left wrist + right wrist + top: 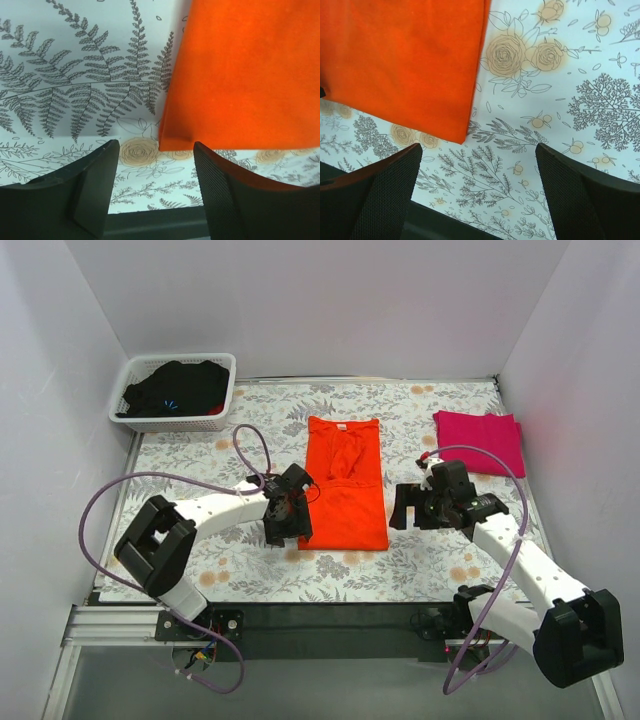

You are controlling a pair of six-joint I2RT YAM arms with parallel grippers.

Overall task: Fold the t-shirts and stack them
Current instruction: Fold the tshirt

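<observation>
Plain white walls [330,300] box in a fern-and-rose printed tablecloth [200,455]. The bright orange cloth t-shirt [345,485] lies lengthwise near-to-far, collar far. The left gripper [155,145] and right gripper [477,150] gape, empty.

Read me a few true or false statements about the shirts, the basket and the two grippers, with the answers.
1. The orange t-shirt lies between the left gripper and the right gripper. True.
2. The pink t-shirt is stacked on the orange t-shirt. False: it lies apart, off to the far right.
3. The left gripper is clamped on the orange t-shirt. False: its jaws are open and empty, by the shirt's near corner.
4. The basket holds dark cloth. True.
5. The right gripper is open and holds nothing. True.
</observation>
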